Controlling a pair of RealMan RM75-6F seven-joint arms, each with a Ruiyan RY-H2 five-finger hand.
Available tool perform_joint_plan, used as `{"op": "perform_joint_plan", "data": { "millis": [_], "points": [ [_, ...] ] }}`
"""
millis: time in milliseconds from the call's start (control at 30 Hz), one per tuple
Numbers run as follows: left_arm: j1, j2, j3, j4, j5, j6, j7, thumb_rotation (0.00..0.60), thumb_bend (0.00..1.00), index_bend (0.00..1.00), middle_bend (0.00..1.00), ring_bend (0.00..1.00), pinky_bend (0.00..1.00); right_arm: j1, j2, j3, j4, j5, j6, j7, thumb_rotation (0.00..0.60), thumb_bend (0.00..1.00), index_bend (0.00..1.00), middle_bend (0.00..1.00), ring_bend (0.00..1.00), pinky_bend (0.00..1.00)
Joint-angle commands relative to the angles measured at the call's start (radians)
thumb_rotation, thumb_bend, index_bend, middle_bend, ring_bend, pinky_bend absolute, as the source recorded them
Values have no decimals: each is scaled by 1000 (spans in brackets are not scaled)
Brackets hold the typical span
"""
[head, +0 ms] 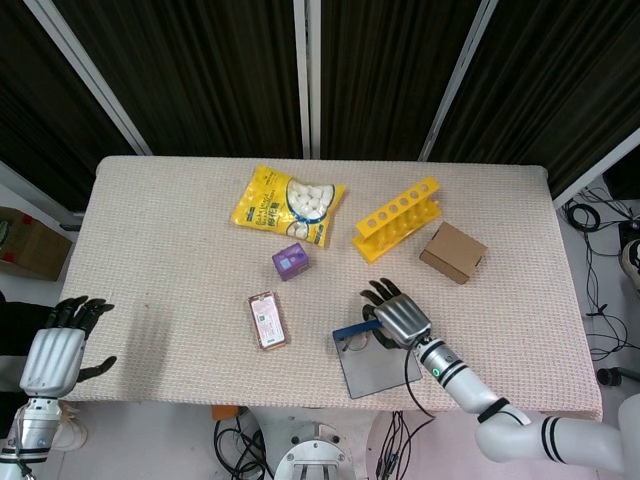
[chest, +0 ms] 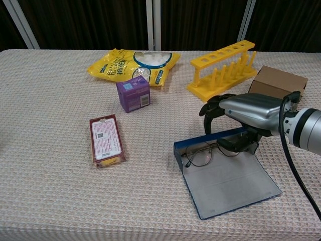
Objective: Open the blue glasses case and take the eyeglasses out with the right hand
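Eyeglasses (chest: 205,153) lie in the open blue glasses case (chest: 225,181) near the counter's (head: 160,240) front edge; their right half is hidden under the right hand (chest: 248,113), whose fingers (chest: 213,105) curl down over the case's upright wall; whether the thumb touches the frame I cannot tell. Left hand (head: 55,350) shows only in the head view, off the counter's left front corner, fingers apart and holding nothing. One yellow bag (chest: 133,63), one purple box (chest: 133,94), one red packet (chest: 106,139), one yellow rack (chest: 223,68), one cardboard box (chest: 277,85).
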Motion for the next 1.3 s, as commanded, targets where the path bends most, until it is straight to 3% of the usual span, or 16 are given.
{"op": "perform_joint_plan", "data": {
  "millis": [33, 333, 633, 833, 1100, 1300],
  "points": [
    [-2, 1, -1, -3, -1, -2, 3, 600, 84, 253, 198, 120, 141, 1, 1, 0, 2, 1, -2, 2, 600, 451, 445, 180, 0, 0],
    [-1, 3, -1, -13, -4, -3, 14, 600, 84, 251, 198, 120, 141, 2, -3, 4, 16, -4, 5, 15, 600, 472, 481, 201, 0, 0],
    [-7, -1, -4, -16, -2, -11, 18, 600, 84, 250, 198, 120, 141, -7, -49, 20, 72, -82, 125, -76, 600, 477, 510, 221, 0, 0],
    [-13, -12, -4, -5, -3, -20, 15, 600, 84, 248, 198, 120, 141, -24, -164, 34, 214, -164, 248, -90, 600, 477, 522, 226, 0, 0],
    [-13, -21, -3, 15, -6, -22, -1, 600, 84, 246, 198, 120, 141, -41, -322, 44, 467, -262, 385, 69, 600, 477, 529, 228, 0, 0],
    [-16, -29, -4, 25, -6, -24, -6, 600, 84, 245, 198, 120, 141, -35, -396, 63, 592, -272, 407, 146, 600, 477, 529, 226, 0, 0]
  ]
}}
